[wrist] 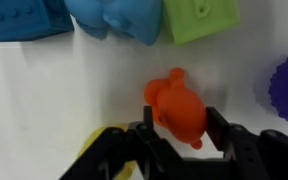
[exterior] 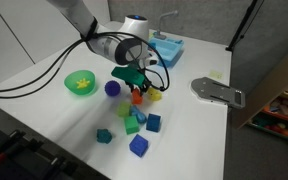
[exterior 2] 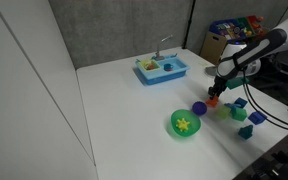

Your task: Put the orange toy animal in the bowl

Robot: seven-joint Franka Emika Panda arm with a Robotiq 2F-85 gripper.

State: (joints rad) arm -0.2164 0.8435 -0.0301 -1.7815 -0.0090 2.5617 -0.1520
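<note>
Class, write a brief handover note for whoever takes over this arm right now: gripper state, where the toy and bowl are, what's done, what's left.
Gripper: low over the table, fingers on either side of the orange toy animal; I cannot tell whether it is pinched.
Toy: next to the purple ball, outside the bowl.
Done: approach.
Left: grip, lift, carry to the bowl, release.

Orange toy animal (wrist: 177, 103) between the hand (wrist: 178, 130) fingers
</note>
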